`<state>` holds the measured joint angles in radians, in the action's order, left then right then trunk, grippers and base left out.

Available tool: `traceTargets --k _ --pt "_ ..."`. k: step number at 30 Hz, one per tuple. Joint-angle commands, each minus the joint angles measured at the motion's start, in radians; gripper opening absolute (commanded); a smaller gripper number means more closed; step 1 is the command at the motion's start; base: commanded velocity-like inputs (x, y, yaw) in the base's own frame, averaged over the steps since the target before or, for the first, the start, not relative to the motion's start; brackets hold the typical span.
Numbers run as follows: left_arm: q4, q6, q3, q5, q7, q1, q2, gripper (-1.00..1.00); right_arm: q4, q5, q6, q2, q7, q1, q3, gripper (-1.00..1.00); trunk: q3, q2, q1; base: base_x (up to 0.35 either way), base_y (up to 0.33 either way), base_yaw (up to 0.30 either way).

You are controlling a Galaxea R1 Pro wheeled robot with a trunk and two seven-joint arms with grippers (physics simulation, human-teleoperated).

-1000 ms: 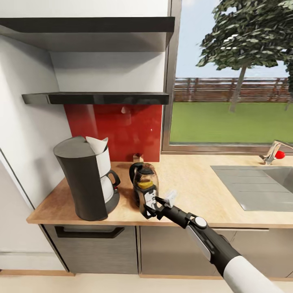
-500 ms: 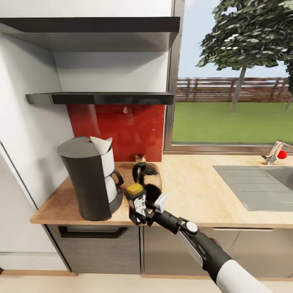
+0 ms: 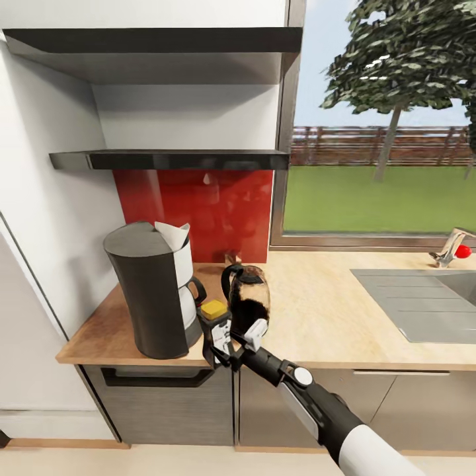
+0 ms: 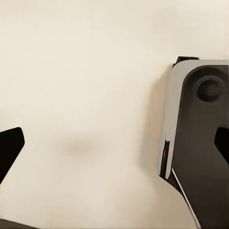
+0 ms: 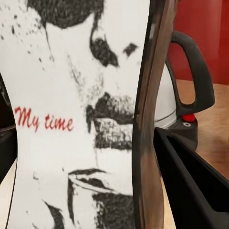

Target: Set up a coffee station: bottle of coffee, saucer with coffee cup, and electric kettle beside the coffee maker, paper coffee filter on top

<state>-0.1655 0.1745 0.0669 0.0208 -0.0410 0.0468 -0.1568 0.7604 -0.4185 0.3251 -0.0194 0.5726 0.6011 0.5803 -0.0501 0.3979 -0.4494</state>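
Yellow-capped coffee bottle (image 3: 217, 332) at wooden countertop (image 3: 317, 311) edge

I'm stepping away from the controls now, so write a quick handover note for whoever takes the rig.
Right gripper: shut on the bottle of coffee, at the counter's front edge beside the coffee maker.
Left gripper: open, holding nothing.
Done: paper filter on the coffee maker; electric kettle next to it.
Left: set the bottle down and let go; saucer and cup.

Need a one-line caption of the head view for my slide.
Right gripper holds the yellow-capped bottle of coffee at the countertop edge, between the filter-topped coffee maker and the electric kettle.
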Motion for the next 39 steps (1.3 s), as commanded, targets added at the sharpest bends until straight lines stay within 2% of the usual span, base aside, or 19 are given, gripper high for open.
traceTargets --k 1,6,7,11,13,24,31,34,35,39 --pt "-0.001 0.001 0.005 0.002 0.001 0.001 0.0 1.0 -0.002 -0.012 0.002 -0.001 0.004 0.002 0.003 -1.0 -0.002 0.002 -0.001 0.005 0.0 0.0" --pt "0.012 0.0 0.005 0.001 0.001 -0.001 0.0 1.0 -0.004 -0.012 0.005 -0.002 0.003 0.001 0.003 -1.0 -0.002 0.002 -0.001 0.178 0.0 0.0" --pt "0.015 0.0 0.005 0.001 0.0 -0.001 0.0 1.0 -0.032 -0.014 0.012 -0.002 0.003 0.002 0.002 -1.0 -0.002 0.002 -0.001 0.048 0.0 0.0" --pt "0.015 0.0 0.005 0.001 0.001 -0.002 -0.001 1.0 -0.059 -0.057 0.042 -0.002 -0.017 0.001 0.003 -1.0 -0.002 0.002 -0.001 0.031 0.0 0.0" --pt "0.015 0.0 0.005 0.001 0.001 -0.002 -0.001 1.0 -0.064 -0.063 0.044 -0.002 -0.02 0.002 0.003 -1.0 -0.002 0.002 -0.001 0.178 0.0 0.0" --pt "0.016 0.0 0.004 0.001 0.0 -0.002 0.0 1.0 -0.131 -0.067 0.067 -0.024 -0.022 0.001 0.003 -1.0 -0.002 0.002 -0.001 0.057 0.0 0.0" --pt "0.018 -0.004 0.004 0.001 0.0 -0.002 0.0 1.0 -0.144 -0.067 0.068 -0.029 -0.022 0.001 0.003 -1.0 -0.002 0.002 -0.001 0.105 0.0 0.0" --pt "0.057 -0.003 0.004 0.001 0.0 -0.002 -0.001 1.0 -0.157 -0.067 0.068 -0.031 -0.022 0.001 0.004 -1.0 -0.002 0.002 -0.001 0.16 0.088 0.0" --pt "0.072 -0.003 0.004 0.001 0.0 -0.002 -0.001 1.0 -0.16 -0.066 0.068 -0.039 -0.022 0.001 0.003 -1.0 -0.002 0.002 -0.001 0.172 0.133 0.0" --pt "0.08 -0.003 0.004 0.001 0.001 -0.002 -0.001 1.0 -0.172 -0.066 0.068 -0.05 -0.022 0.001 0.004 -1.0 -0.002 0.002 -0.001 0.126 0.082 0.0"
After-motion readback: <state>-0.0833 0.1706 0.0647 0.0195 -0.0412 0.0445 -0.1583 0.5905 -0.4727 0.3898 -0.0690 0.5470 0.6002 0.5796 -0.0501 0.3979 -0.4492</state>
